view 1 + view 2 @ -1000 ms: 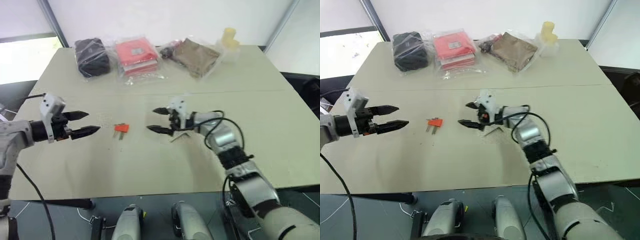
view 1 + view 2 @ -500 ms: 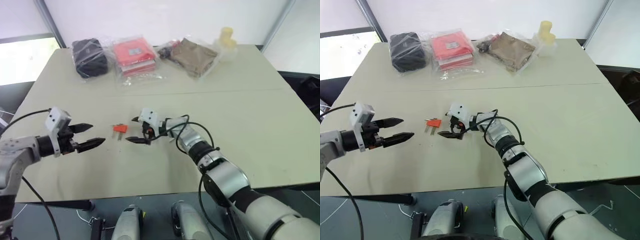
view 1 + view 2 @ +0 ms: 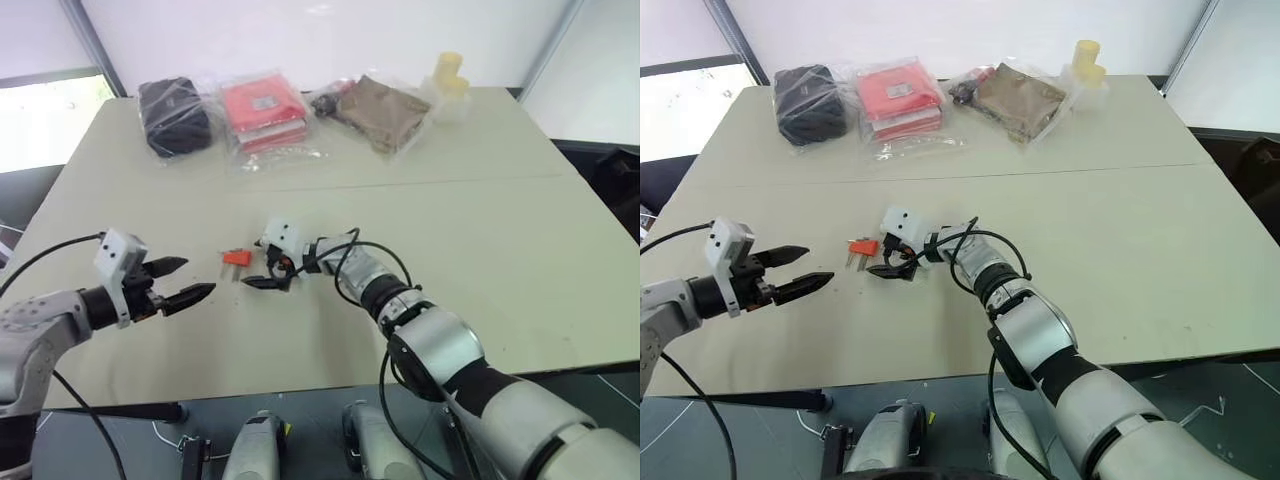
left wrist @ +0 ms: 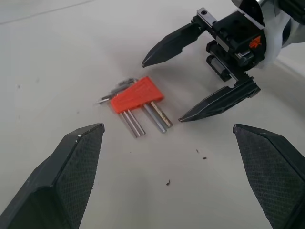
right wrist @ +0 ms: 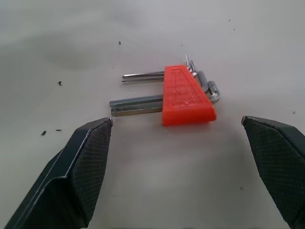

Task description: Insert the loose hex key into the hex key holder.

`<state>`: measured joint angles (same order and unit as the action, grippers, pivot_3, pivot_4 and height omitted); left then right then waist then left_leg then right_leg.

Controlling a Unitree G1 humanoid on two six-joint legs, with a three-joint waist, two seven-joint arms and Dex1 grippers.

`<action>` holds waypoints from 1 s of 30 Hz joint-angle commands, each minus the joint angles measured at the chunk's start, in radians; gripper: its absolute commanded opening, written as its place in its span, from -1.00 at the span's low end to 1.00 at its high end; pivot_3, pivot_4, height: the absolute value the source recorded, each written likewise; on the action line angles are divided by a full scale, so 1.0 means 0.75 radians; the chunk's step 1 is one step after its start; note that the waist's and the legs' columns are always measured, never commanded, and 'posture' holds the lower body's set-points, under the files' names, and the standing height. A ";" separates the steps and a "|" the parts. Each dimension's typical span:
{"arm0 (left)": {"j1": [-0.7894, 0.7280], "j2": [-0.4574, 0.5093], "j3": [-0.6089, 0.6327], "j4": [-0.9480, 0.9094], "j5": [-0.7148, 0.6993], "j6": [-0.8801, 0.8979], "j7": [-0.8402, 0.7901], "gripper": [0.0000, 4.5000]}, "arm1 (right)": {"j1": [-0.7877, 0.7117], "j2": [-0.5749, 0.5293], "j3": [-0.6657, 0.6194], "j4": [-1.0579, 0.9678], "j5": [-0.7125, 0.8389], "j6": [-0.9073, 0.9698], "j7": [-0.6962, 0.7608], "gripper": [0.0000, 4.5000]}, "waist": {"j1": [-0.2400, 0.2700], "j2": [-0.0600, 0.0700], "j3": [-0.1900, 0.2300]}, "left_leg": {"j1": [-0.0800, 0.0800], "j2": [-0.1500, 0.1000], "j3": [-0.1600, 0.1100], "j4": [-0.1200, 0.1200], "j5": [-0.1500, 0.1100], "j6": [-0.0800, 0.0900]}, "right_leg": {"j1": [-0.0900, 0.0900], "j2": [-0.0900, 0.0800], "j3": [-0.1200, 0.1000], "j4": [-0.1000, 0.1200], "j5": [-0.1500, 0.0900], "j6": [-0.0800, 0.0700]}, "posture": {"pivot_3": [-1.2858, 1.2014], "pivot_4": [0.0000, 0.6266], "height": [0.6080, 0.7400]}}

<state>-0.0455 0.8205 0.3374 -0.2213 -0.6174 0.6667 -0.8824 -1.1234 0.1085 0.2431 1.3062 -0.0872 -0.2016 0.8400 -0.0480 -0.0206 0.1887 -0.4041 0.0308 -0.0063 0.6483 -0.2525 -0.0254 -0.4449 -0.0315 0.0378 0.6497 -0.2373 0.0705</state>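
Left pincer [image 3: 190, 282]: near-left over the tabletop [image 3: 520, 240], pointing right toward the holder; fingers spread wide apart, holding nothing.

Hex key holder [image 3: 237, 258]: small orange-red block lying flat on the tabletop, between the two pincers, just right of the left one's tips. Several thin metal keys stick out of it; in the right wrist view [image 5: 186, 97] straight shafts leave one side and bent ends the other.

Right pincer [image 3: 262, 264]: just right of the holder, pointing left at it; fingers spread wide apart, empty, one tip on the far side and one on the near side, both close to the block but apart from it.

Loose hex key: cannot tell where it lies.

Far edge of the tabletop, left to right: black bundle in clear plastic [image 3: 176, 115]; red packet in clear plastic [image 3: 264, 108]; brown item in clear plastic [image 3: 385, 110]; pale yellow object [image 3: 448, 72].
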 commanded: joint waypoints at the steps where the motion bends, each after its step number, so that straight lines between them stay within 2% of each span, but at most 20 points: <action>1: 0.005 -0.005 0.044 -0.057 -0.010 -0.019 0.027 1.00 | -0.056 0.042 -0.026 -0.002 -0.024 0.011 -0.032 1.00 | 0.000 0.000 0.000 | 0.000 0.000 0.000 0.000 0.000 0.000 | 0.000 0.000 0.000 0.000 0.000 0.000 | 0.03 -0.52 1.00; 7: 0.011 -0.035 0.037 -0.071 -0.008 -0.024 0.069 1.00 | -0.059 0.081 -0.017 0.021 -0.085 0.020 -0.099 1.00 | 0.000 0.000 0.000 | 0.000 0.000 0.000 0.000 0.000 0.000 | 0.000 0.000 0.000 0.000 0.000 0.000 | 0.03 -0.52 1.00; 12: 0.018 -0.056 0.035 -0.089 -0.006 -0.025 0.100 1.00 | -0.053 0.100 -0.011 0.028 -0.127 0.019 -0.118 0.02 | -0.001 0.000 0.000 | 0.001 0.000 0.000 0.000 0.000 0.000 | 0.000 0.000 0.000 0.000 0.000 0.000 | 0.03 -0.52 1.00; 13: 0.021 -0.058 0.039 -0.090 -0.007 -0.025 0.102 1.00 | -0.052 0.100 -0.013 0.028 -0.131 0.017 -0.115 -0.24 | -0.001 0.000 0.000 | 0.001 0.000 0.000 0.000 0.000 0.000 | 0.000 0.000 0.000 0.000 0.000 0.000 | 0.03 -0.52 1.00; 25: 0.005 -0.070 0.000 -0.058 0.015 -0.059 0.119 1.00 | -0.042 0.095 -0.055 0.021 -0.130 0.040 -0.113 -0.24 | 0.002 0.000 0.000 | 0.001 0.000 0.000 0.000 0.000 -0.001 | 0.001 0.000 0.000 0.000 0.000 0.000 | 0.03 -0.52 1.00; 30: -0.010 -0.078 -0.020 -0.044 0.032 -0.071 0.117 1.00 | -0.055 0.083 -0.012 -0.005 -0.186 -0.064 -0.193 -0.24 | 0.001 0.000 0.000 | 0.001 0.000 0.000 0.000 0.000 -0.001 | 0.001 0.001 0.000 0.000 0.000 -0.001 | 0.03 -0.52 1.00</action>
<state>-0.0446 0.7622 0.3218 -0.2505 -0.5989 0.6383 -0.7952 -1.1461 0.1761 0.2289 1.3217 -0.2104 -0.2167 0.7271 -0.0474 -0.0208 0.1885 -0.4035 0.0308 -0.0065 0.6480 -0.2523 -0.0259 -0.4443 -0.0309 0.0376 0.6497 -0.2371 0.0701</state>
